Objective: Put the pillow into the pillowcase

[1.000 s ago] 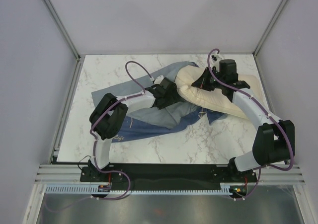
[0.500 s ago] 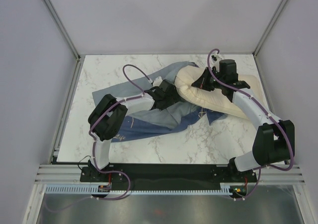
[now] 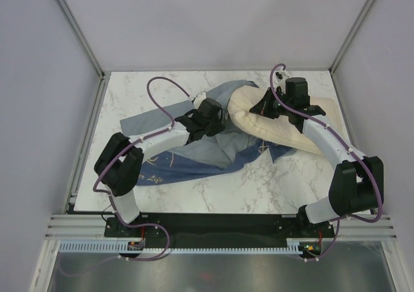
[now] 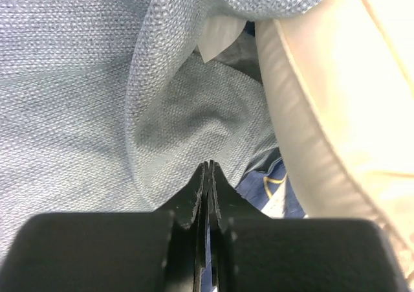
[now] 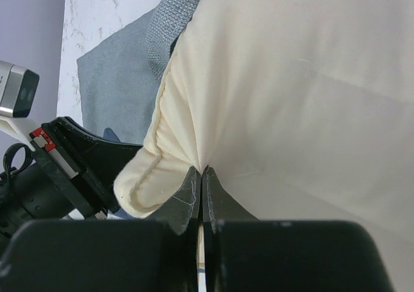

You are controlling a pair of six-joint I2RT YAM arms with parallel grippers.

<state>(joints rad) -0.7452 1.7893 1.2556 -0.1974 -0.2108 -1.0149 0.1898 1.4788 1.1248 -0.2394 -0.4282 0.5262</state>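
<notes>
The cream pillow point(image 3: 278, 129) lies at the right back of the table, its left end bulging toward the blue pillowcase point(image 3: 194, 155), which sprawls crumpled across the middle. My left gripper point(image 3: 212, 115) is shut above the pillowcase's grey-blue inner cloth point(image 4: 168, 123), with the pillow's seamed edge point(image 4: 304, 143) just to its right. My right gripper point(image 3: 261, 108) is shut on a pinch of pillow fabric point(image 5: 291, 78) near the pillow's left end. In the right wrist view the pillowcase point(image 5: 116, 85) lies beyond the pillow, and the left arm's black wrist point(image 5: 71, 169) sits close by.
The marble table point(image 3: 129, 98) is boxed in by grey walls and metal posts point(image 3: 77, 26). A rail point(image 3: 213, 222) runs along the near edge by the arm bases. Purple cables point(image 3: 165, 91) loop above both arms.
The left gripper has closed above the pillowcase cloth and risen. Its elbow has swung left and nearer. The right arm and the pillow have not moved.
</notes>
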